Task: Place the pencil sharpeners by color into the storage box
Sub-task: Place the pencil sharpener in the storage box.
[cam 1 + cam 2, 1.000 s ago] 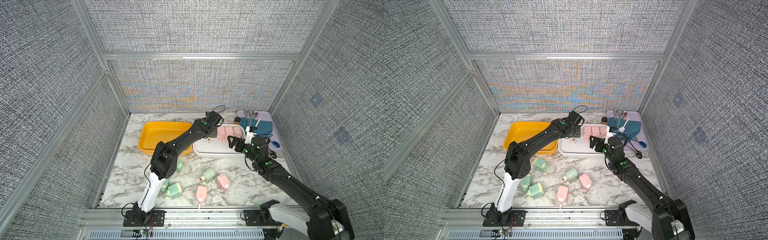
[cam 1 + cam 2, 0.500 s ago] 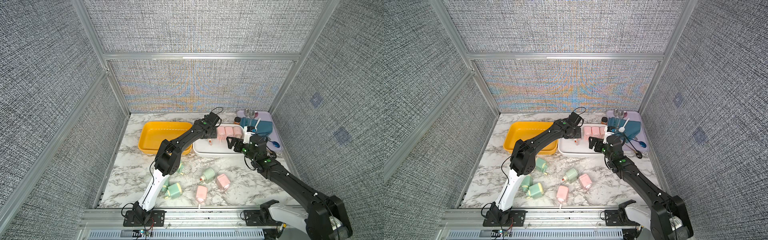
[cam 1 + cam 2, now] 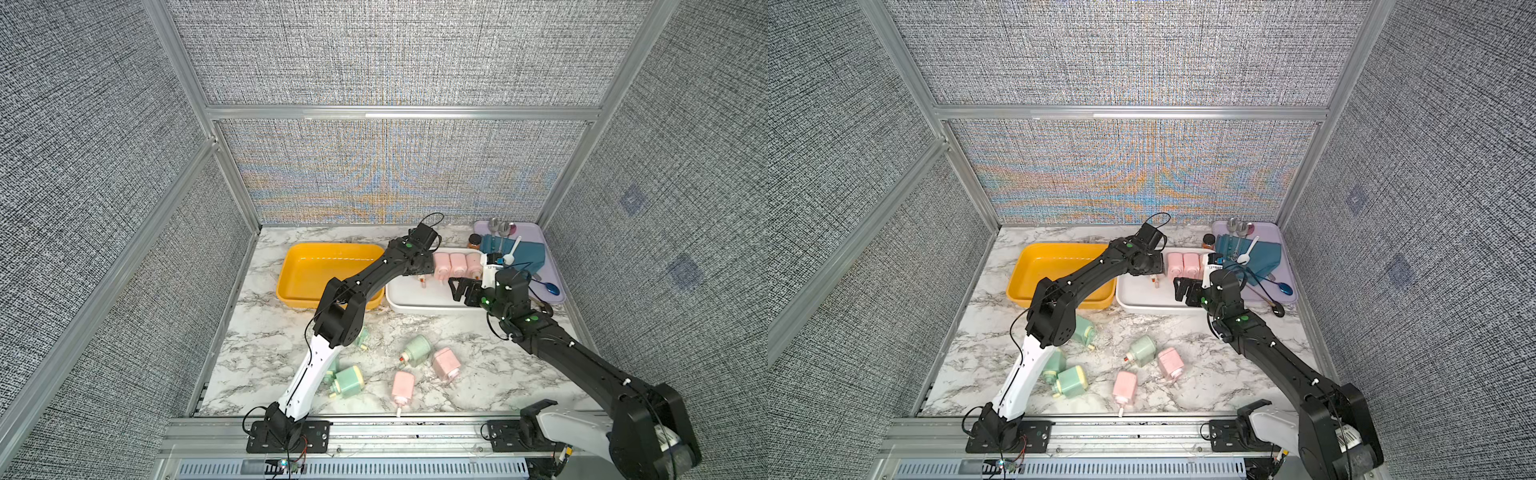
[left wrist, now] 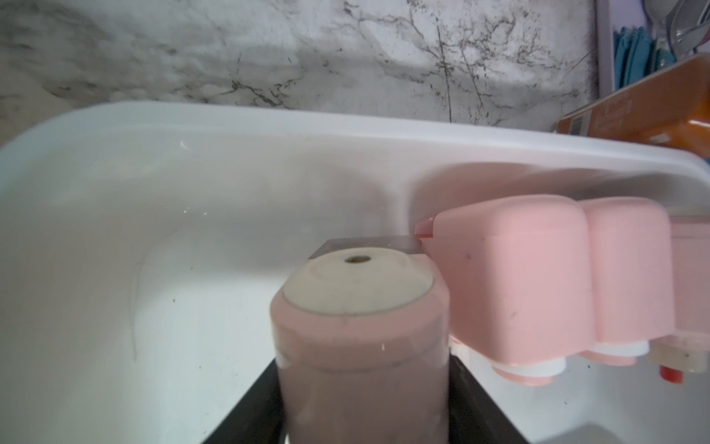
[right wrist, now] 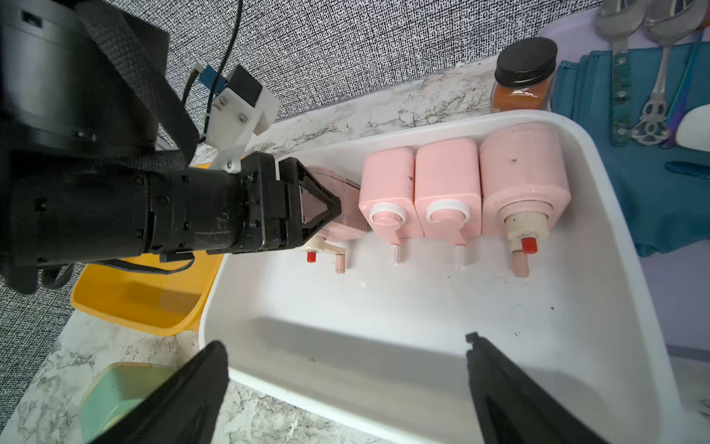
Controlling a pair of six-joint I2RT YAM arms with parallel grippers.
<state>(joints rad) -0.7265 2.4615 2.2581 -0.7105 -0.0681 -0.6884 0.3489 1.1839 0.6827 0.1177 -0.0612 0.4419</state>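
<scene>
Marble bench (image 3: 266,345) carries a white storage box (image 3: 415,306). Inside it my left end effector (image 5: 331,217) clamps one pink sharpener (image 4: 359,330), just beside a row of three pink sharpeners (image 5: 447,180) at the back wall. My right end effector (image 5: 342,342) hangs wide open over the box's front part. Two loose pink sharpeners (image 3: 403,384) and four green sharpeners (image 3: 1142,351) lie on the bench. A yellow tub (image 3: 299,274) stands just beside the box.
</scene>
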